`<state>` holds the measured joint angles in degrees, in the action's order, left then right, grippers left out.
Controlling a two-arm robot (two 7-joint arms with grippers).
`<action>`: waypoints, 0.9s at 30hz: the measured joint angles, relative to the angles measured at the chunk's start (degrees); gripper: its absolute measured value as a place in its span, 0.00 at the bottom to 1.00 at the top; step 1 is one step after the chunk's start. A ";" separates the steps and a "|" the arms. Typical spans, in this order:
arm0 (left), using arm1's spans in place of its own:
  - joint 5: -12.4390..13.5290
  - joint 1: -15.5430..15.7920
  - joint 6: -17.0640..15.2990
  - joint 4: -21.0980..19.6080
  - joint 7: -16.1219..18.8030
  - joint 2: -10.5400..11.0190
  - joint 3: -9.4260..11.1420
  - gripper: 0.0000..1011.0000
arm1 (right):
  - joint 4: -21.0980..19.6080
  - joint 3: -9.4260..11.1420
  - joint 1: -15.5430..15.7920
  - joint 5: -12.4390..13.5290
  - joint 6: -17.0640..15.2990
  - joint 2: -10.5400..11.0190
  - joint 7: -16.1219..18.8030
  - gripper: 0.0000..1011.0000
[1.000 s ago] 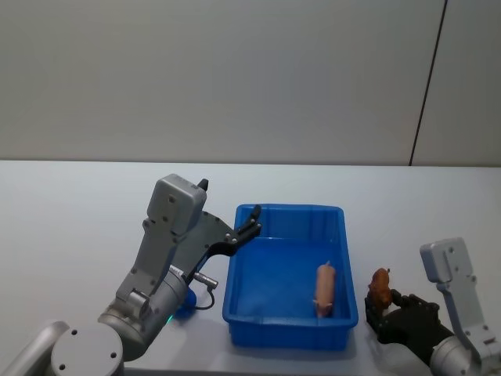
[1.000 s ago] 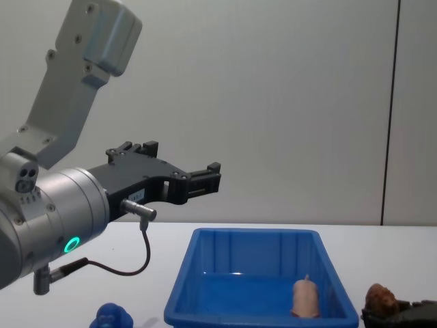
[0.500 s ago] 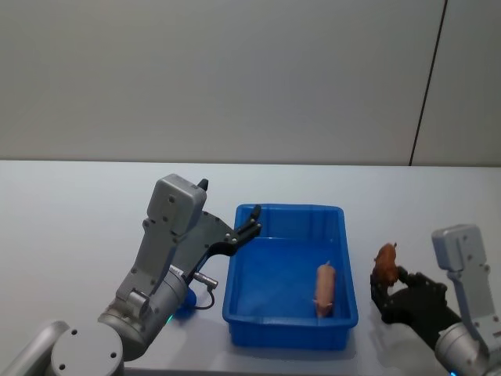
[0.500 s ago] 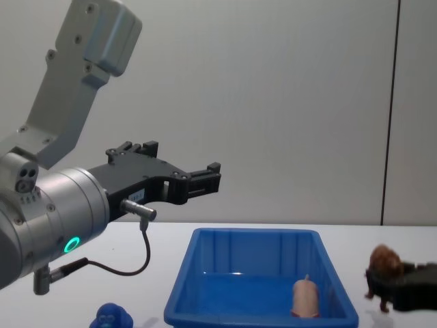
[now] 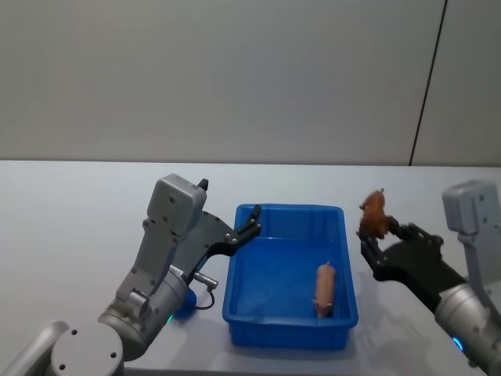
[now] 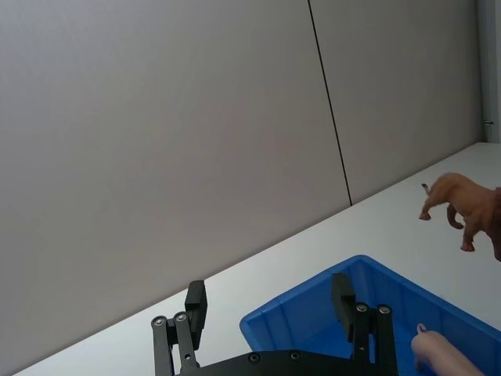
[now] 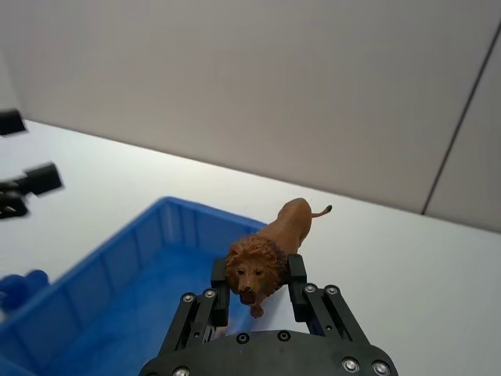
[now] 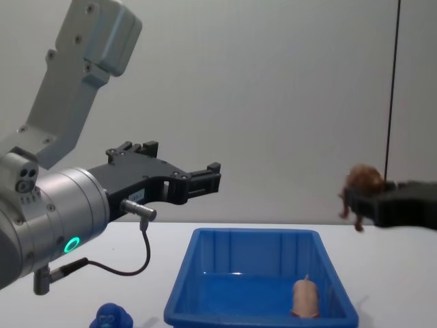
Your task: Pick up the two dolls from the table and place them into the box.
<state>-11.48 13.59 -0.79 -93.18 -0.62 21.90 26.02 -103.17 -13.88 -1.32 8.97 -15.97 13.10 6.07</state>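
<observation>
My right gripper point(image 5: 378, 229) is shut on the brown lion doll point(image 5: 374, 211), holding it in the air just right of the blue box's point(image 5: 274, 278) right rim. From the right wrist I see the lion point(image 7: 266, 249) clamped between both fingers, with the box point(image 7: 133, 258) below and ahead. A pale pink doll point(image 5: 325, 288) lies on the box floor near the right wall. A blue doll point(image 8: 113, 316) sits on the table left of the box, partly hidden by my left arm. My left gripper point(image 5: 254, 221) hovers open and empty over the box's left rim.
The box stands in the middle of a pale table that runs back to a plain grey wall. A cable point(image 8: 136, 253) loops from my left wrist above the table. Bare table lies to the far left and behind the box.
My right gripper has lifted the lion from the table beside the box's near right corner, carrying it almost straight up beside the right rim. The left arm has not moved.
</observation>
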 joint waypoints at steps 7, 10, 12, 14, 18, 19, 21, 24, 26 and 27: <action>0.00 0.00 0.00 0.00 0.00 0.00 0.00 0.99 | -0.97 -0.99 -2.03 -0.77 -1.61 -1.22 3.70 0.42; 0.00 0.00 0.00 0.00 0.00 0.00 0.00 0.99 | -0.69 -1.68 -2.89 -1.61 -2.42 -1.96 4.96 0.42; 0.00 0.00 0.00 0.00 0.00 0.00 0.00 0.99 | -0.13 -2.21 -3.46 -2.42 -2.96 -2.53 5.79 0.42; 0.00 0.00 0.00 0.00 0.00 0.00 0.00 0.99 | 0.33 -2.51 -3.81 -2.92 -3.24 -2.89 6.20 0.42; 0.00 0.00 0.00 0.00 0.00 0.00 0.00 0.99 | 2.22 -3.54 -4.88 -4.57 -3.91 -4.00 7.08 0.42; 0.00 0.00 0.00 0.00 0.00 0.00 0.00 0.99 | 2.63 -3.73 -5.10 -4.81 -4.00 -4.22 7.23 0.42; 0.00 0.00 0.00 0.00 0.00 0.00 0.00 0.99 | 3.57 -4.11 -5.57 -5.50 -4.25 -4.67 7.49 0.42; 0.00 0.00 0.00 0.00 0.00 0.00 0.00 0.99 | 4.89 -4.54 -6.16 -6.38 -4.62 -5.24 7.77 0.42; 0.00 0.00 0.00 0.00 0.00 0.00 0.00 0.99 | 5.68 -4.75 -6.46 -6.75 -4.78 -5.54 7.88 0.42; 0.00 0.00 0.00 0.00 0.00 0.00 0.00 0.99 | 6.47 -4.98 -6.74 -7.16 -4.94 -5.83 7.97 0.42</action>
<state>-11.48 13.59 -0.79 -93.18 -0.63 21.89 26.02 -96.70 -18.85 -8.06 1.81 -20.92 7.27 14.04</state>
